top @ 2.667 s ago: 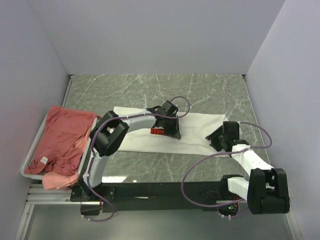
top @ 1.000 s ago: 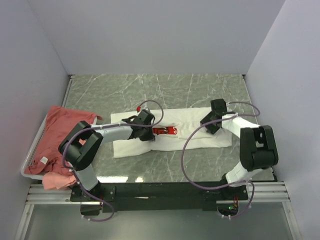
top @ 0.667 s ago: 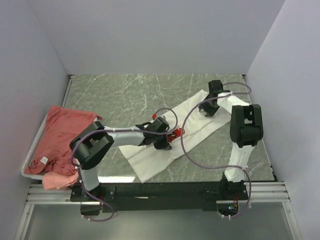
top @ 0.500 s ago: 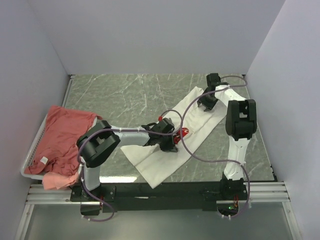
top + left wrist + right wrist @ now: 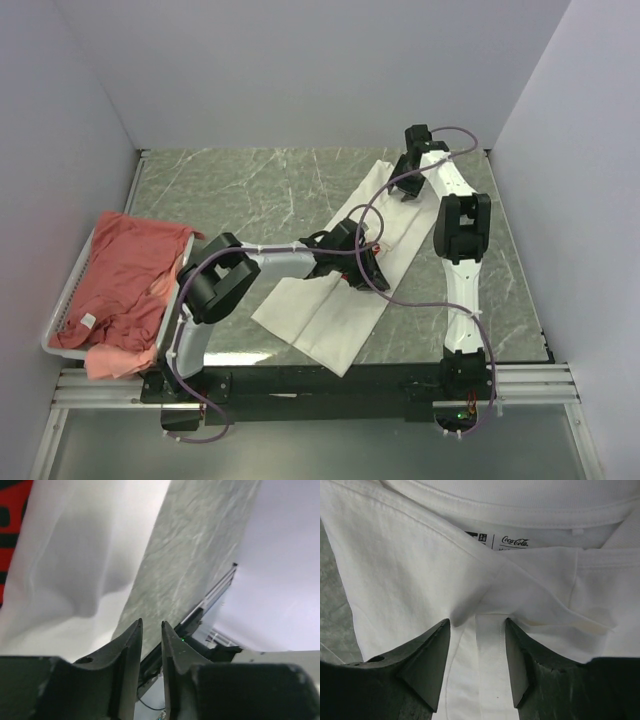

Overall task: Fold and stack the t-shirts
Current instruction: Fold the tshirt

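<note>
The white t-shirt (image 5: 320, 320) lies diagonally on the marble table, from far right to near centre. My right gripper (image 5: 403, 190) is at its far end. In the right wrist view (image 5: 477, 622) it is half open over the white t-shirt (image 5: 410, 570) just below the collar label. My left gripper (image 5: 362, 268) sits over the shirt's middle, by a sliver of the red print (image 5: 374, 248). In the left wrist view (image 5: 150, 625) its jaws stand almost together with nothing between them. White cloth (image 5: 75, 555) and the red print (image 5: 10, 520) lie beyond them. The salmon-red t-shirts (image 5: 125, 270) are heaped at the left.
The white wire basket (image 5: 60, 322) holding the salmon-red shirts stands at the table's left edge. Grey walls close in the left, back and right sides. The black rail with the arm bases (image 5: 330, 385) runs along the near edge.
The white shirt has swung from lying crosswise to lying diagonally. My right gripper carried its collar end toward the far right corner. My left gripper moved right along the shirt.
</note>
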Action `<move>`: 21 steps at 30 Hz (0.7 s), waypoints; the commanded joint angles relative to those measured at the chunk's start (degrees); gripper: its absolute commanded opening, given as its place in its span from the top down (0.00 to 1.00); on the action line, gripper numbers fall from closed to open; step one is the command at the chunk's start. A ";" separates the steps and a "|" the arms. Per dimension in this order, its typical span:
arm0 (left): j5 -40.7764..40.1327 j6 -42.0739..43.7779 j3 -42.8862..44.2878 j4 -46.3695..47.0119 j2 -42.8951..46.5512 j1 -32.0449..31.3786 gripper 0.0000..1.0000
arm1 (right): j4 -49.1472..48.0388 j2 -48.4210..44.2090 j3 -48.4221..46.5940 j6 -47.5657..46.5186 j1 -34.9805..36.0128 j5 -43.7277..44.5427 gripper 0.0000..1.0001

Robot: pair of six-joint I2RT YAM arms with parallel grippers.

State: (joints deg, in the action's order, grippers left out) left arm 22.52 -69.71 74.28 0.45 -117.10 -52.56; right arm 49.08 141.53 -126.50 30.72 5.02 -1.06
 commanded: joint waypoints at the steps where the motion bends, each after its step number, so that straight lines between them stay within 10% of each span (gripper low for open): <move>1: 2.97 0.36 1.75 3.86 2.66 1.92 0.71 | -1.79 -2.65 -1.39 -3.91 0.35 -2.71 0.44; 13: -1.60 28.03 17.90 -17.40 0.74 12.47 0.35 | -11.19 -26.74 20.30 0.83 -1.67 -0.09 0.40; 21: -13.38 47.02 37.47 -29.96 -13.05 15.29 0.30 | -14.88 -36.32 37.28 4.00 -3.52 1.77 0.41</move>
State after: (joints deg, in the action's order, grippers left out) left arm 14.90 -33.41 105.58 -21.06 -124.81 -37.30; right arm 36.95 106.89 -94.24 33.06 2.24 -0.16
